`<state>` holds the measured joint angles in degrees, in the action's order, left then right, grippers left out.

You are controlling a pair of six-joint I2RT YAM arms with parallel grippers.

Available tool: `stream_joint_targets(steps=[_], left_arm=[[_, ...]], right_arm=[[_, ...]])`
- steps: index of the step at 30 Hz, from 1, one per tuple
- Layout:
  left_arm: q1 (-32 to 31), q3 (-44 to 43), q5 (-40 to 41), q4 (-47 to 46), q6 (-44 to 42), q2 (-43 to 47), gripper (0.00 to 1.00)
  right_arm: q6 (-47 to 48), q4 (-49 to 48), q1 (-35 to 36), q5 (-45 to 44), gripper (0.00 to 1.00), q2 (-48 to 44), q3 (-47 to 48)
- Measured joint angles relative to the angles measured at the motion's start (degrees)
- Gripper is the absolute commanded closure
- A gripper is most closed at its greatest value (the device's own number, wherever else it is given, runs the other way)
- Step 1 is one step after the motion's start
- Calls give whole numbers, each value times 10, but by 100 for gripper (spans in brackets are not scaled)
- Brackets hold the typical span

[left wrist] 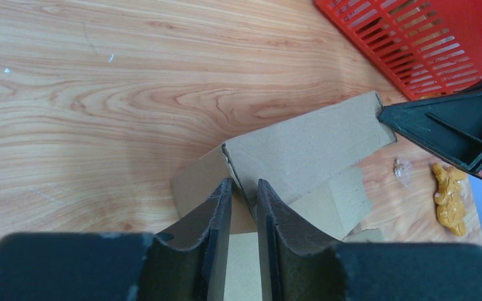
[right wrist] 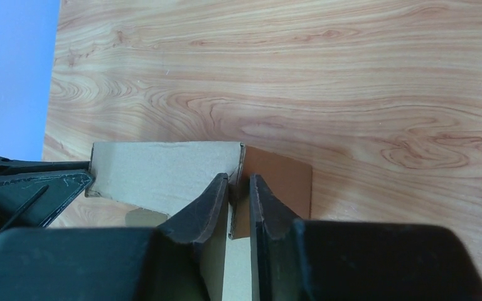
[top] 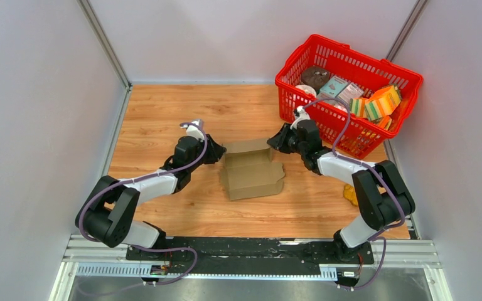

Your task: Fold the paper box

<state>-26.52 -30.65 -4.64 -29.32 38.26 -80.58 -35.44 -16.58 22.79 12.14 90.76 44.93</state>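
The paper box (top: 251, 172) is lying half formed in the middle of the desk (top: 163, 113), its far wall already standing up. The left end effector (left wrist: 243, 185) is straddling the left far corner with its fingers narrowly apart. The right end effector (right wrist: 238, 179) is straddling the right far corner with an even narrower gap, and I cannot tell if it is already pinching the cardboard. The step in hand seems to be raising the side walls. The next move probably calls for a firm pinch on both corners, then an even fold inward.
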Motion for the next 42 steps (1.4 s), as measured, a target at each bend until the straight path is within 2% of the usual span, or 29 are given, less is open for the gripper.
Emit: stream_joint_targets(steps=[3, 5, 6, 9, 11, 14, 17, 20, 22, 24, 26, 30, 34, 38, 42], left_arm=[[0, 0, 1, -1, 0, 0, 75], [0, 0, 2, -2, 0, 0, 73], [0, 0, 3, -3, 0, 0, 69], [0, 3, 3, -5, -2, 0, 58], [1, 7, 4, -5, -7, 4, 53], [1, 22, 9, 17, -16, 37, 51], [0, 29, 25, 92, -33, 125, 51], [-5, 24, 49, 197, -65, 266, 51], [-19, 12, 67, 261, -84, 332, 51], [-72, -6, 89, 322, -102, 368, 51], [-167, -32, 113, 380, -118, 371, 52], [-341, -99, 178, 472, -156, 273, 51], [-457, -212, 263, 534, -222, 79, 51], [-514, -303, 326, 559, -297, -75, 51], [-536, -370, 366, 583, -368, -189, 50]], right_arm=[[-4, -2, 0, 0, 88, 0, 0], [-4, -5, 0, 0, 85, 0, 0], [-4, -7, 0, 0, 75, 0, 0], [-1, -14, -1, 3, 58, 0, -5], [2, -14, -1, 4, 52, 0, -11], [7, -10, -2, 2, 47, -6, -17], [16, 10, -2, -13, 38, -35, -26], [28, 34, -2, -49, 31, -90, -39], [34, 40, -2, -78, 30, -129, -48], [40, 42, -2, -111, 29, -165, -59], [42, 43, -2, -143, 27, -199, -73], [37, 46, -2, -207, 25, -265, -116], [26, 52, -3, -278, 21, -336, -163], [18, 53, -10, -335, 18, -431, -214], [17, 52, -21, -382, 17, -527, -250]])
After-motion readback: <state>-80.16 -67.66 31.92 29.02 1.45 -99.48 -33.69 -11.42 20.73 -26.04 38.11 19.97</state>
